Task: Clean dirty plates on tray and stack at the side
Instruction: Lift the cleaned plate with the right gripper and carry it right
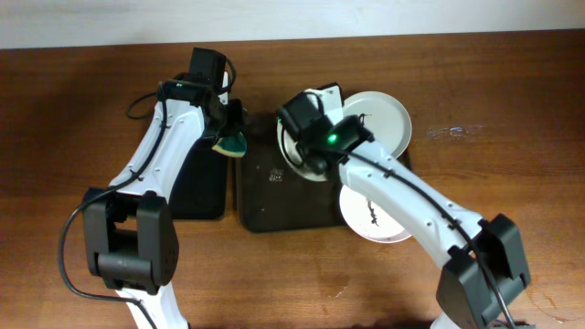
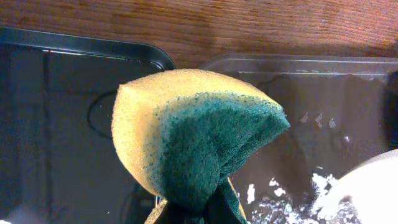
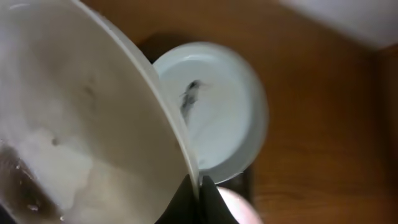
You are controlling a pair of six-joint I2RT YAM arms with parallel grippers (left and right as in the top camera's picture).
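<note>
1. We count three: the held plate (image 3: 93, 112), tilted over the tray (image 1: 274, 196) mid-surface; the far plate (image 1: 384, 119) toward the far edge; the smeared plate (image 1: 370, 219) toward the near edge.
2. The right pincer (image 3: 200, 198) clamps the held plate's rim.
3. The left pincer (image 1: 227, 128), arm stretched toward the far edge, grips one yellow-green sponge (image 2: 193, 143) just left of the tray.

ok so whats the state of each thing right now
yellow and green sponge: folded, clamped in left pincer
tilted round white plate: smeared, rim clamped in right pincer
far round white plate: lying flat
near round white plate: lying flat, dark streak
large dark brown tray: white flecks on it
</note>
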